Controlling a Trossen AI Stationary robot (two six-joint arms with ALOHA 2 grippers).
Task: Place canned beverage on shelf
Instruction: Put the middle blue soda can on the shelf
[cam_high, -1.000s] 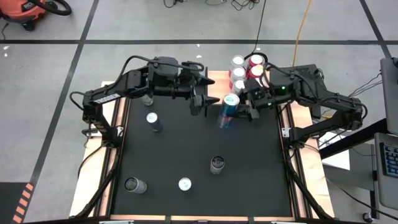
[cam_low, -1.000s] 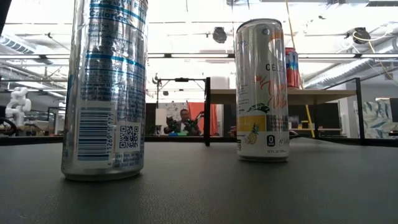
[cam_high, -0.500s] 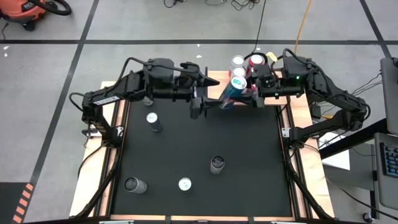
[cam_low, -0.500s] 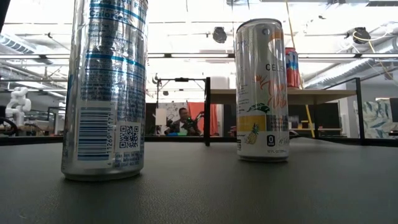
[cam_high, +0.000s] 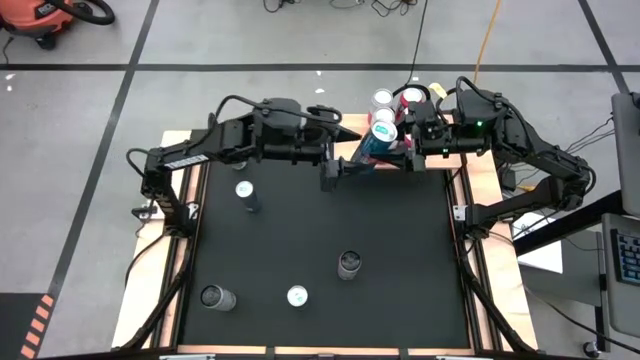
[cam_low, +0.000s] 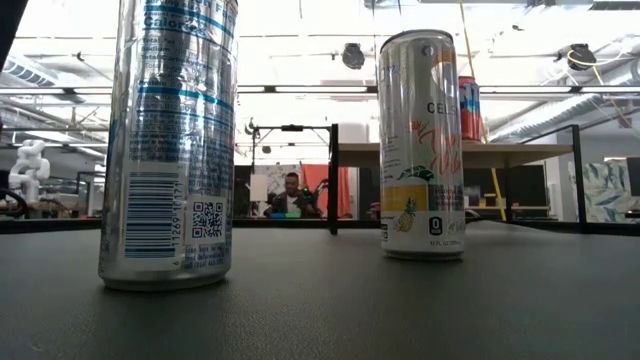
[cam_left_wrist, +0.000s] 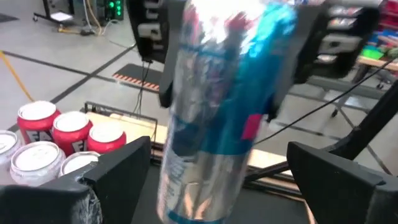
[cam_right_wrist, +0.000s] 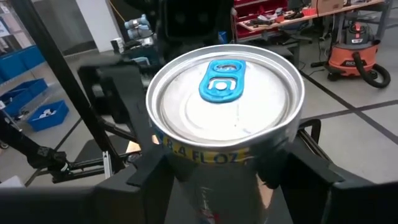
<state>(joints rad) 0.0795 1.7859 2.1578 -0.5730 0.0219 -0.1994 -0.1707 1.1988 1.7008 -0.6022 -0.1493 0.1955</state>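
A blue-and-silver can (cam_high: 371, 148) hangs tilted above the table's far right part, with my right gripper (cam_high: 400, 156) shut on it. The right wrist view looks onto its top with the blue tab (cam_right_wrist: 223, 81). My left gripper (cam_high: 338, 172) stands open at the can's lower end, one finger (cam_left_wrist: 118, 171) on either side, touching nothing. Behind them is the shelf (cam_low: 500, 153), a light-wood board on a black frame. On it stand red cans (cam_left_wrist: 71, 127) and silver cans (cam_high: 383, 99). My right gripper pinches the can's side wall just below the top rim (cam_right_wrist: 186, 158) between its two fingers. The fingers (cam_right_wrist: 298, 171) come about level from the table's right side. The can is lifted clear and tilted, its top toward my right arm and its bottom toward my left gripper.
Several more cans stand on the black mat: one at mid left (cam_high: 245, 193), one near the middle (cam_high: 349, 264), two near the front (cam_high: 297, 296) (cam_high: 217, 297). Two of them fill the low view's foreground (cam_low: 170, 140) (cam_low: 421, 145). A person (cam_low: 290, 190) sits far behind the table.
My right gripper has lifted the can up and toward the far edge and tipped it over from nearly upright, then held still. My left gripper has moved toward the table's right edge, up to the can's lower end, staying open.
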